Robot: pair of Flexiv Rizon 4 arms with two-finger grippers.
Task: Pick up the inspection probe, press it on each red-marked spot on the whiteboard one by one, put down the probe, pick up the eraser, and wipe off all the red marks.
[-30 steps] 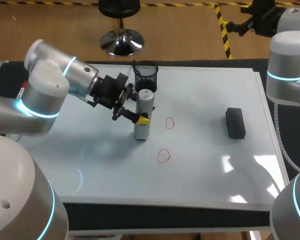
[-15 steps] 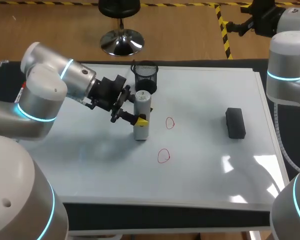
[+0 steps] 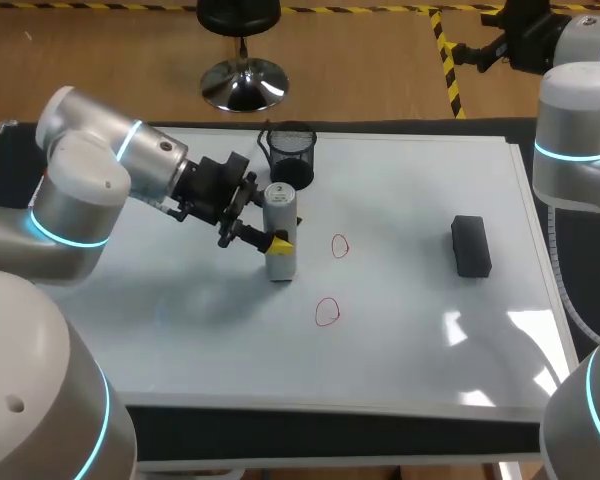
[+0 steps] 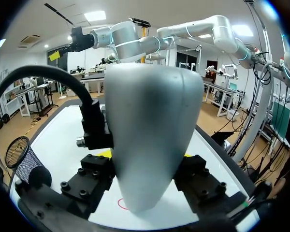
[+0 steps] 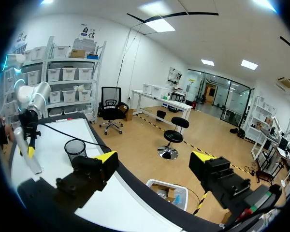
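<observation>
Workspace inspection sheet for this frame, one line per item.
Surface: whiteboard with light glare; two red marks, upper and lower, both unwiped.
Job's things: probe upright in the left gripper, its lower end beside the upper mark, not on it; contact with the board cannot be told. Eraser lies flat and apart, right of the marks.
Clutter: black mesh cup at the far edge, behind the probe.
Grippers: left gripper shut on the probe; right gripper has open fingers, holds nothing and is off the board.
Cables: black hose loops over the left gripper.
Surroundings: black stool, hazard tape on the floor, lab shelves.
</observation>
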